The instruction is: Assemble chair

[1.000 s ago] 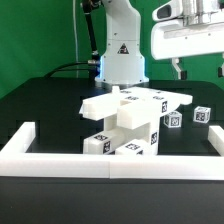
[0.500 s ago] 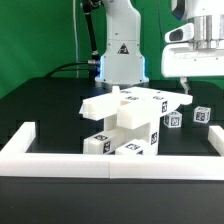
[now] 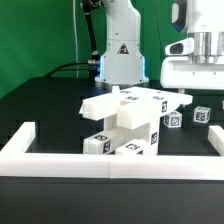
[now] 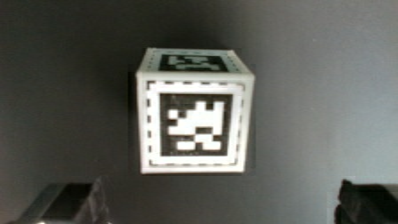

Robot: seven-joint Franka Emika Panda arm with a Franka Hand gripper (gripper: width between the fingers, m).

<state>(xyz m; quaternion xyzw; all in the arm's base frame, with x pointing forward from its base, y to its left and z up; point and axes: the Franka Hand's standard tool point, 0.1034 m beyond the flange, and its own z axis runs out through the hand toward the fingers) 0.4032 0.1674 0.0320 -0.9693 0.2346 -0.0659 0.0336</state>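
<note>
Gripper (image 3: 204, 90) down low. Jaws wide apart, holding nothing. Dark fingers (image 4: 71, 203) touch nothing.

Small white block (image 4: 192, 112) right under gripper, in gap between fingers, apart from both. Black-and-white tags on two faces.

Pile of chair parts (image 3: 125, 118) on black table (image 3: 45, 100), off toward exterior view's left, well apart from it. Flat piece on top, blocky ones under.

White rail (image 3: 100, 160) lower than gripper, nearer camera.
</note>
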